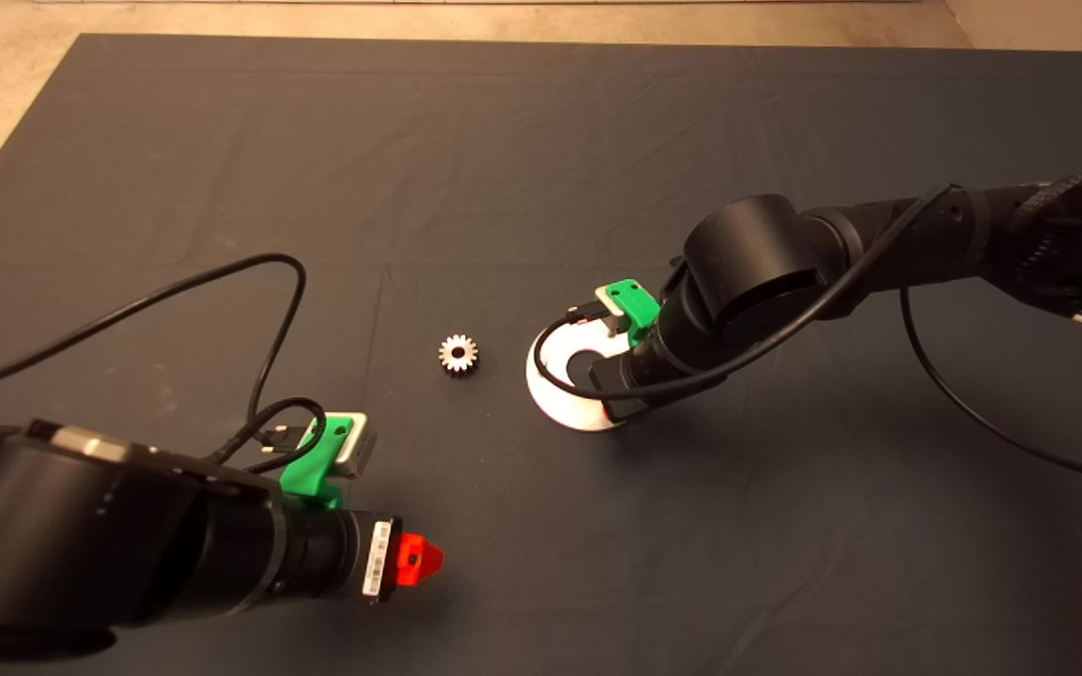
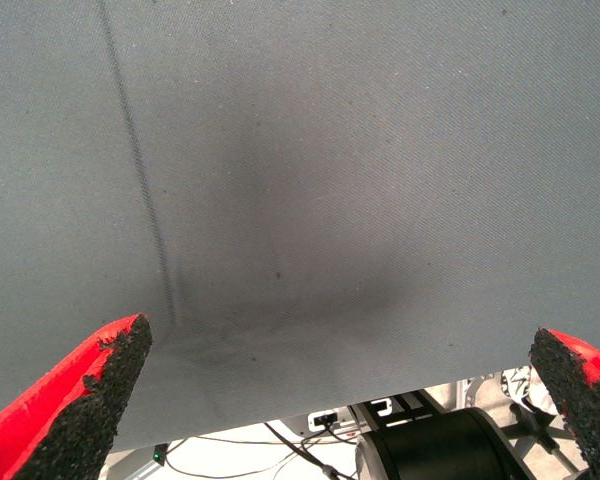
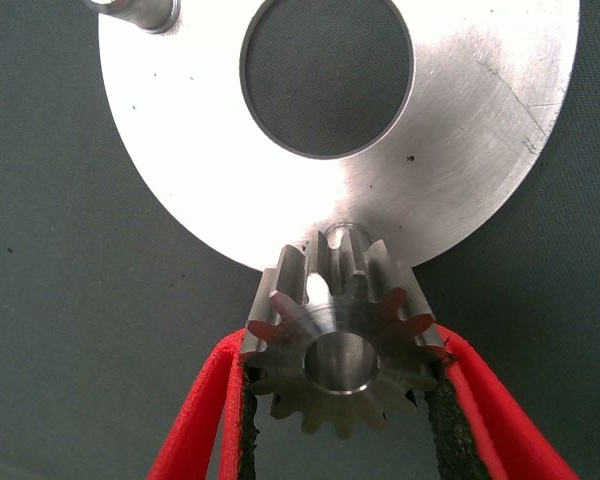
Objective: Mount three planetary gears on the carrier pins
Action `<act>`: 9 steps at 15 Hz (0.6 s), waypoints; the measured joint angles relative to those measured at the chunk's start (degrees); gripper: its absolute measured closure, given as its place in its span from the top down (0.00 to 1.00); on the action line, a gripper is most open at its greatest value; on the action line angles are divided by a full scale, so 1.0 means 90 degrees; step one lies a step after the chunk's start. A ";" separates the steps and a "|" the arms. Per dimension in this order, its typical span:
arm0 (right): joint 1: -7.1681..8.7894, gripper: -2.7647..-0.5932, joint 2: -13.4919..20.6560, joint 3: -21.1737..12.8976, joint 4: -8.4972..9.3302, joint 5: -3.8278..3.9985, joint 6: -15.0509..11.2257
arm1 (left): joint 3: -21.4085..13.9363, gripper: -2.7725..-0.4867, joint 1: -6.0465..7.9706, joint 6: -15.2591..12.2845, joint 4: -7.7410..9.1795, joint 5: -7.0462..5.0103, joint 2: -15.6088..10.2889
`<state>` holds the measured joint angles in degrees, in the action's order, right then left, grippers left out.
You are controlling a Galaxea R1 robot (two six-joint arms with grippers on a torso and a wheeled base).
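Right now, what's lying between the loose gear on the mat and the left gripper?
Nothing: the head view shows bare mat between that gear and the left gripper.

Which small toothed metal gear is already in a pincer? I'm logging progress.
The small silvery toothed gear clamped in the right pincer at the shiny round metal disc's rim; the other gear lies free on the dark mat.

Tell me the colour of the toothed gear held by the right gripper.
Silvery bare metal; the small toothed metal gear shows best in the right wrist view.

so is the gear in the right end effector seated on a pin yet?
Cannot tell. The gear is clamped between the right end effector's fingers at the carrier disc's edge; any pin beneath is hidden.
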<state>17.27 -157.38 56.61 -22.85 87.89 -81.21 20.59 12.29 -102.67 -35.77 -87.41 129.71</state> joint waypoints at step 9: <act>0.0000 0.15 -0.0080 0.0163 0.0000 0.0004 0.0093 | 0.0000 0.99 0.0000 0.0000 0.0000 0.0000 -0.0003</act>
<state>17.27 -158.10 58.08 -22.85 87.93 -80.37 20.59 12.29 -102.67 -35.77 -87.41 129.68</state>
